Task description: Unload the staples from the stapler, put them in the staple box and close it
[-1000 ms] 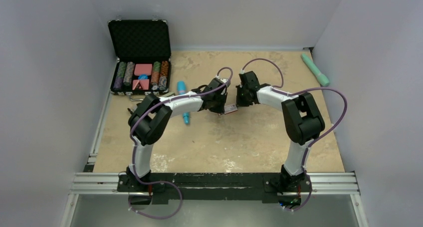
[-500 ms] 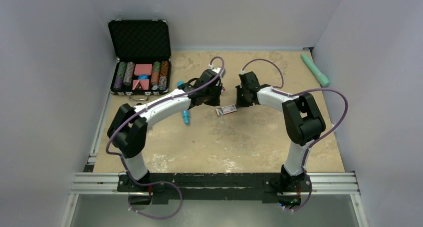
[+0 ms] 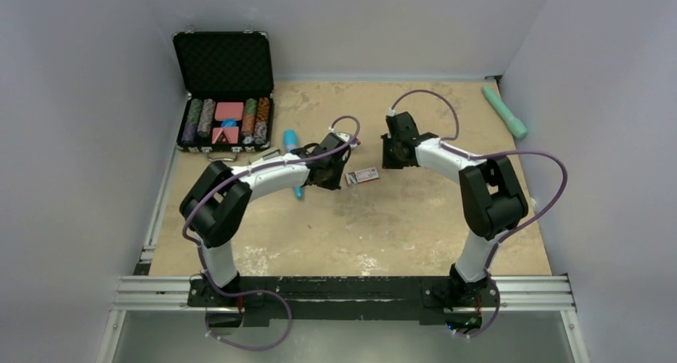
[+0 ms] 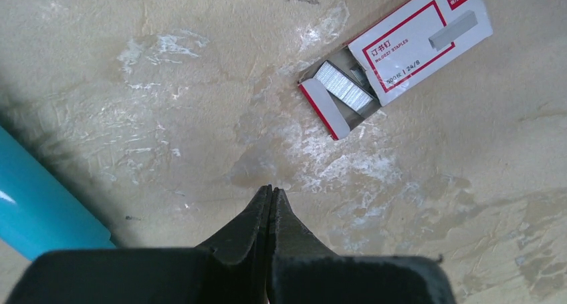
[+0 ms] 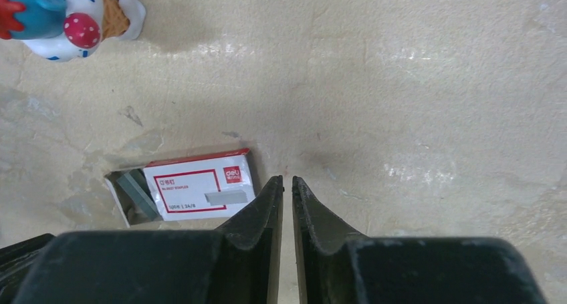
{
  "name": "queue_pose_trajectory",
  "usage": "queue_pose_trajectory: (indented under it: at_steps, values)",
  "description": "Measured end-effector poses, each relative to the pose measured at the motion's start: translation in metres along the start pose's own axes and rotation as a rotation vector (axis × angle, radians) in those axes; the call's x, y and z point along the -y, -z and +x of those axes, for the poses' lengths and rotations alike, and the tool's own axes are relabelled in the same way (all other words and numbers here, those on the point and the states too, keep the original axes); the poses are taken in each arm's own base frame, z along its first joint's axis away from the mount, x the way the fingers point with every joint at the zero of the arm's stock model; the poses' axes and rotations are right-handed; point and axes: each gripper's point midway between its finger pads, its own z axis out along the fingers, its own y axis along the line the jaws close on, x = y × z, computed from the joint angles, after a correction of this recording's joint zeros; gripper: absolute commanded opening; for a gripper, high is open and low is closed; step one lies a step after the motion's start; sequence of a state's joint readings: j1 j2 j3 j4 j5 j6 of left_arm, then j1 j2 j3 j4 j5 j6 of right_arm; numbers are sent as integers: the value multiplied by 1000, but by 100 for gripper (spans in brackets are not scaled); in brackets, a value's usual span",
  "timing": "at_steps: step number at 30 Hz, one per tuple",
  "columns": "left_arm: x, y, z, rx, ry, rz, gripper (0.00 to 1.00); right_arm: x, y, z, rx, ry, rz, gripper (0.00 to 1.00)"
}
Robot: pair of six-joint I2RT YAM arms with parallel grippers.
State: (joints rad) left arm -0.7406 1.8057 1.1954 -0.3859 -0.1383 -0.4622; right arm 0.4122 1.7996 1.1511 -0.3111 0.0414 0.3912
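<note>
A white and red staple box (image 3: 363,175) lies on the table between my two grippers, one end open with staple strips (image 4: 344,87) showing. It also shows in the left wrist view (image 4: 414,37) and the right wrist view (image 5: 200,186). A cyan object (image 3: 296,189) lies left of the box, its middle hidden under my left arm; its side shows in the left wrist view (image 4: 40,210), and what looks like a patterned toy figure in the right wrist view (image 5: 67,10). My left gripper (image 4: 271,189) is shut and empty, just left of the box. My right gripper (image 5: 287,179) is shut to a thin slit, empty, right of the box.
An open black case of poker chips (image 3: 225,92) stands at the back left. A green handled object (image 3: 504,110) lies at the back right by the wall. Grey walls close in the table on three sides.
My left gripper was over the staple box, swung away toward the back, and now sits lower, just left of the box. The box lies uncovered. My right gripper barely moved.
</note>
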Motion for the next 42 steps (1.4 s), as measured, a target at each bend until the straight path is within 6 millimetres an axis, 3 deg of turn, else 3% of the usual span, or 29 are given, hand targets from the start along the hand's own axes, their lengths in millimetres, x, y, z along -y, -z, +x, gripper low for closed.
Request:
queue_pose_trajectory:
  at_steps: [10,14,37,42]
  values:
    - [6,-23,4,-17,1,14,0,10,-14,15,-43,10,39,2]
    - [9,-31,4,-28,0,23,0,8,-16,13,-31,10,32,0]
    - [21,-28,-22,26,-5,56,0,-2,-20,9,-13,16,-8,0]
    - [26,-35,-29,38,-3,62,0,-2,-20,9,-13,15,-8,0]
